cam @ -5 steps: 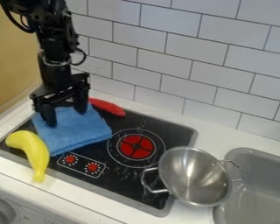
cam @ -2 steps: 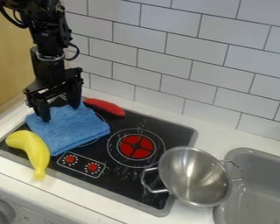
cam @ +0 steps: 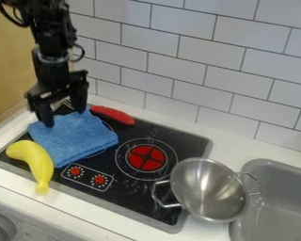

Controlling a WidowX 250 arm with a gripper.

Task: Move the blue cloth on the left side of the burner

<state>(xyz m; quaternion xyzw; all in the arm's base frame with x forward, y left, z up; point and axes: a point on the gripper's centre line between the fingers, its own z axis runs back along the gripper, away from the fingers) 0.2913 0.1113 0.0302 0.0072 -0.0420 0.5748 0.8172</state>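
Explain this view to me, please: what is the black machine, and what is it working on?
A fixed camera looks down at a slant on a toy kitchen. The black machine is a robot arm; its two-finger gripper is at the back edge of a blue cloth, fingers spread, so the cloth doesn't look pinched. The cloth lies on the stove, beside a yellow banana and a red object. A metal pot sits between stove and sink.

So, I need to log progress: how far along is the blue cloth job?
The placing looks done: the blue cloth lies left of the red burner. Nothing looks firmly gripped; the hand stands open at the cloth's back edge. Probably only moving the hand clear is left.
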